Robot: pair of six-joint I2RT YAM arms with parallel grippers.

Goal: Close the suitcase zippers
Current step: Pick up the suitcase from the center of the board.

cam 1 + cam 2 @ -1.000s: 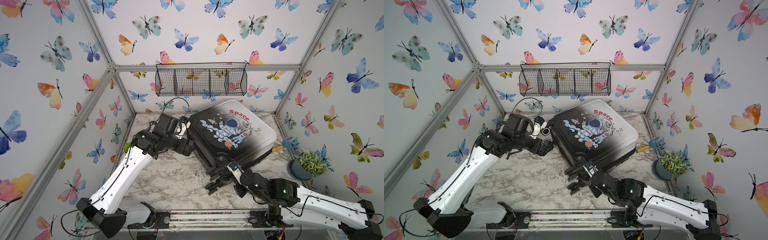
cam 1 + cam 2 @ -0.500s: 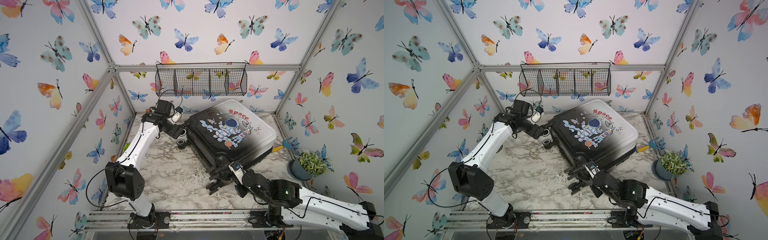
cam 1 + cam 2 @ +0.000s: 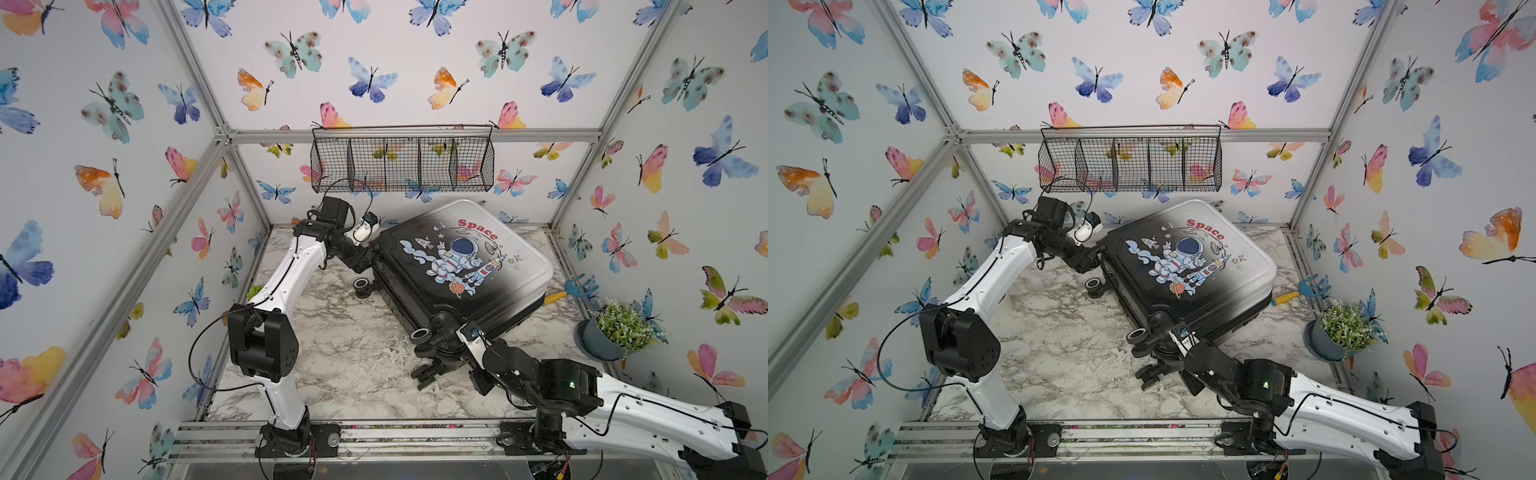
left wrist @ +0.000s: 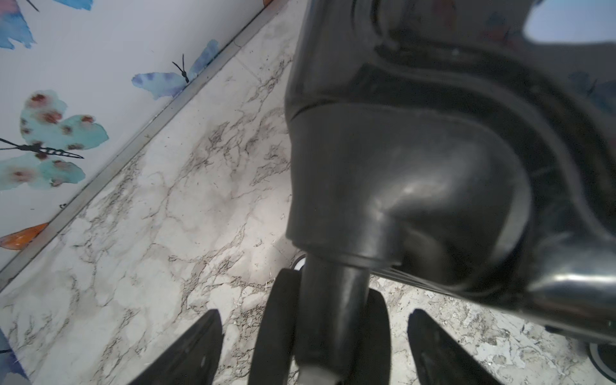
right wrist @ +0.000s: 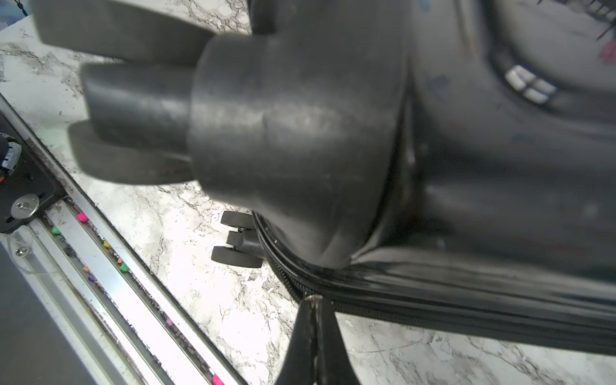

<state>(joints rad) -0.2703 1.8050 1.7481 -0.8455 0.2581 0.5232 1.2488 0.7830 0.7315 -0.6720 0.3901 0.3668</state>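
The small black-to-silver hard-shell suitcase (image 3: 457, 266) with astronaut print lies flat on the marble counter (image 3: 332, 353). The left tool (image 4: 315, 315) is released, its fingers (image 4: 186, 350) on both sides of a black caster wheel (image 4: 278, 320). The right tool (image 5: 313, 305) is clenched on a small metal zipper pull (image 5: 312, 297).

The suitcase (image 3: 465, 266) (image 3: 1187, 266) is being shown in both top views, lying flat and turned at a slant, picture side up. Its lid is fading from black to silver, with a cartoon spaceman and the red word "Space". The zippers (image 5: 416, 311) are being seen as a thin black toothed line running along its side, near the black wheels (image 5: 233, 240).
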